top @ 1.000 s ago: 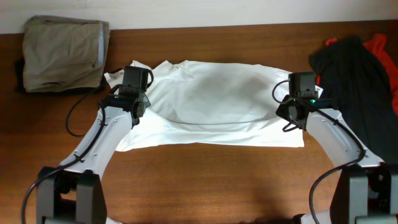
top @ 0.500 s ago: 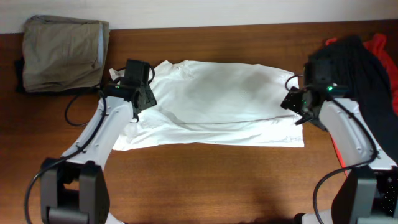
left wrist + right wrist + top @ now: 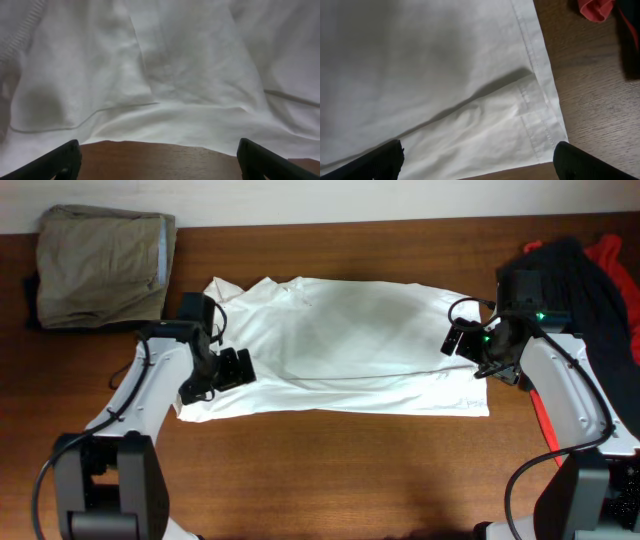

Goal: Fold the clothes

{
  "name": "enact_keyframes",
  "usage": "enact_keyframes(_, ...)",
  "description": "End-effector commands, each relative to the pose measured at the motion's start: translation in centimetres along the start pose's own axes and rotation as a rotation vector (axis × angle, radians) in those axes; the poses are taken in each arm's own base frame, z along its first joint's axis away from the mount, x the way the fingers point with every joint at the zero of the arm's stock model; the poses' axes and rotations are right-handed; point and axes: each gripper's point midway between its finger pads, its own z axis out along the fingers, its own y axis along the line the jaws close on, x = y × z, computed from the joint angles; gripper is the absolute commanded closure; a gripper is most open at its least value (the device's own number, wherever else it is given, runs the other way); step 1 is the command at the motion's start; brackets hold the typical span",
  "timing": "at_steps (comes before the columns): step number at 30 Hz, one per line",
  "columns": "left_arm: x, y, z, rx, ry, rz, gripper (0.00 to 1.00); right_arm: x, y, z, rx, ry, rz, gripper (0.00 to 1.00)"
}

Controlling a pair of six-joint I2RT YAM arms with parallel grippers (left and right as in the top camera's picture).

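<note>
Left gripper (image 3: 238, 368) and right gripper (image 3: 463, 344), clamped a second ago, now gape wide and empty, leaving the white shirt (image 3: 340, 340) released with one fold apparently laid

Brown wooden table (image 3: 330, 470) set against a pale wall (image 3: 300, 200)

One wooden table (image 3: 340, 475) held four pieces of clothing: one white shirt (image 3: 340, 340), one pair of khaki trousers (image 3: 100, 265), one black garment (image 3: 570, 285) and one red garment (image 3: 612, 252). Two robot arms reached over it, one left arm (image 3: 150, 390) and one right arm (image 3: 565, 395).
</note>
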Motion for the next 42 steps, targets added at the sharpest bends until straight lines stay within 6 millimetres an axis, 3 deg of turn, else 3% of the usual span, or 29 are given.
enact_keyframes(1,1.1,-1.5,1.5,0.086,0.084,0.024,0.01,-0.4,0.4,-0.5,-0.015,-0.014,-0.013,0.01)
enact_keyframes(6,1.2,-1.5,5.0,0.081,0.149,-0.012,0.16,-0.4,0.4,-0.5,-0.014,-0.013,-0.013,0.02)
enact_keyframes(8,-0.2,-2.0,5.1,0.103,0.09,0.0,0.22,-0.4,0.4,-0.5,-0.014,-0.013,-0.013,0.01)
enact_keyframes(13,-1.5,-2.5,5.1,0.122,0.038,0.01,0.27,-0.4,0.3,-0.5,-0.011,-0.014,-0.013,0.01)
enact_keyframes(18,-2.2,-2.6,5.1,0.126,0.009,0.015,0.76,-0.3,0.3,-0.4,-0.01,-0.011,-0.013,0.01)
enact_keyframes(19,-2.7,-2.8,5.1,0.134,-0.013,0.019,0.97,-0.3,0.3,-0.4,-0.009,-0.012,-0.013,0.01)
enact_keyframes(20,-3.6,-3.2,5.0,0.149,-0.049,0.026,0.99,-0.4,0.3,-0.4,-0.011,-0.015,-0.013,0.01)
enact_keyframes(25,-8.1,-5.2,4.0,0.231,-0.236,0.023,0.99,-0.4,0.0,2.1,0.011,0.026,-0.008,0.05)
enact_keyframes(28,-9.8,-5.7,3.4,0.247,-0.308,0.035,0.99,0.1,-0.5,4.9,0.036,0.087,-0.001,0.07)
enact_keyframes(31,-11.5,-6.4,2.6,0.278,-0.387,0.05,0.98,0.4,-0.7,6.3,0.043,0.114,0.005,0.06)
enact_keyframes(33,-12.2,-6.8,2.2,0.292,-0.421,0.058,0.08,0.0,-0.6,6.3,0.037,0.098,0.004,0.01)
enact_keyframes(34,-12.5,-6.9,1.8,0.298,-0.432,0.06,0.01,-0.1,-0.6,6.2,0.037,0.096,0.003,0.01)
enact_keyframes(37,-13.1,-7.0,-0.3,0.308,-0.468,0.061,0.01,-0.4,-0.4,5.8,0.037,0.093,-0.001,0.01)
enact_keyframes(38,-13.1,-5.4,-1.7,0.269,-0.486,0.031,0.01,-1.0,-0.3,4.7,0.043,0.095,-0.016,0.01)
enact_keyframes(40,-12.2,-2.4,-2.1,0.183,-0.449,-0.027,0.01,-1.2,-0.4,3.1,0.054,0.122,-0.021,0.01)
enact_keyframes(41,-10.2,-0.3,-1.6,0.142,-0.355,-0.074,0.01,-0.8,-0.4,2.2,0.061,0.153,-0.047,0.01)
enact_keyframes(42,-8.0,1.3,-0.8,0.113,-0.255,-0.111,0.11,-0.2,-0.6,2.1,0.068,0.18,-0.069,0.14)
